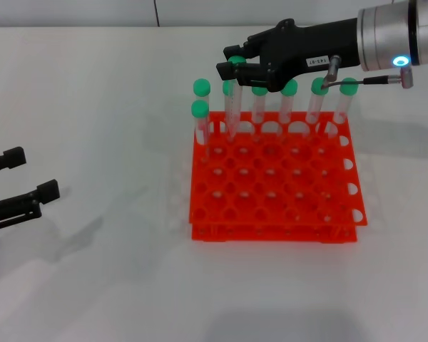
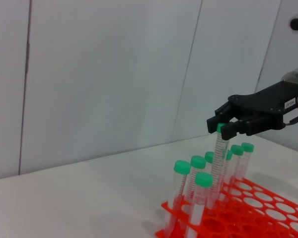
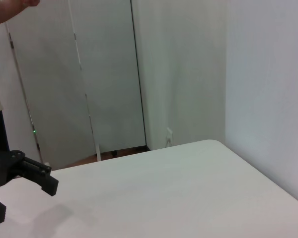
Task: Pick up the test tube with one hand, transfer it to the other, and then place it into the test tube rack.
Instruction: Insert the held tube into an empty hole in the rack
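Note:
My right gripper (image 1: 236,68), black with a white label, is shut on the green cap of the test tube (image 1: 232,107). It holds the tube upright over the back row of the orange-red test tube rack (image 1: 271,232). The tube's lower end reaches down to the rack top, and its cap stands higher than its neighbours. The left wrist view shows the same grip: right gripper (image 2: 222,129), test tube (image 2: 218,158), rack (image 2: 268,214). My left gripper (image 1: 30,175) is open and empty, held well above the table's left, far from the rack. It also appears in the right wrist view (image 3: 20,194).
Several other green-capped tubes (image 1: 289,88) stand along the rack's back row, and two (image 1: 199,110) stand at its back left corner. The rest of the rack's holes are free. A white table (image 1: 114,271) surrounds the rack, and a wall (image 2: 114,74) lies behind it.

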Available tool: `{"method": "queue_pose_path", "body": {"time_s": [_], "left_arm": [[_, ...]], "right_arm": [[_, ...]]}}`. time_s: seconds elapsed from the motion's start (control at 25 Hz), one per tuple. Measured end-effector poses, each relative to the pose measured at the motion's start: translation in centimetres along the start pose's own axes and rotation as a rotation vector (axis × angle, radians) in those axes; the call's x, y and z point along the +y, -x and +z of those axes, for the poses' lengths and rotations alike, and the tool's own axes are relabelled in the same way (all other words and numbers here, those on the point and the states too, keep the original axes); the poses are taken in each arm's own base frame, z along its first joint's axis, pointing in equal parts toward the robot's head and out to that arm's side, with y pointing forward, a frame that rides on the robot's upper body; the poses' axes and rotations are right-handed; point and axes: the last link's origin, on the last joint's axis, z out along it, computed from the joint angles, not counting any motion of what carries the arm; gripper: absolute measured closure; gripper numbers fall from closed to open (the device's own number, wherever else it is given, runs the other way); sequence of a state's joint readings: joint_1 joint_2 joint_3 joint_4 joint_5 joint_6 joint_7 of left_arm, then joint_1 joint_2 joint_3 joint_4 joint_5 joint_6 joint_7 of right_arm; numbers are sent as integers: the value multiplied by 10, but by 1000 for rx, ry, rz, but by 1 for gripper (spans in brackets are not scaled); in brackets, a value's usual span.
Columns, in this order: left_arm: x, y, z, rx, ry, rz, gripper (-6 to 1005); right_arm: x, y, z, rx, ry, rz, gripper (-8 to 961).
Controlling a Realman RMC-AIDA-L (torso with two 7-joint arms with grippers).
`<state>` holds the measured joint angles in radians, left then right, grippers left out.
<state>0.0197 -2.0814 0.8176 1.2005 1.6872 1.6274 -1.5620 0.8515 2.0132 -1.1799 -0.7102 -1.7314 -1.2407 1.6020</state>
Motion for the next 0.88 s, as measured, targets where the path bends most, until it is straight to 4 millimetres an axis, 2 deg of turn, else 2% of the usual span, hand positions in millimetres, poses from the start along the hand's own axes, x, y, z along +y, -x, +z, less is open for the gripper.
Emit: {"method": "queue_pose_path", "body": {"time_s": [0.88], "left_arm": [[0,-1,2,-1,4,7,117]], "right_arm": [[2,-4,2,14,8,2,647]]}}
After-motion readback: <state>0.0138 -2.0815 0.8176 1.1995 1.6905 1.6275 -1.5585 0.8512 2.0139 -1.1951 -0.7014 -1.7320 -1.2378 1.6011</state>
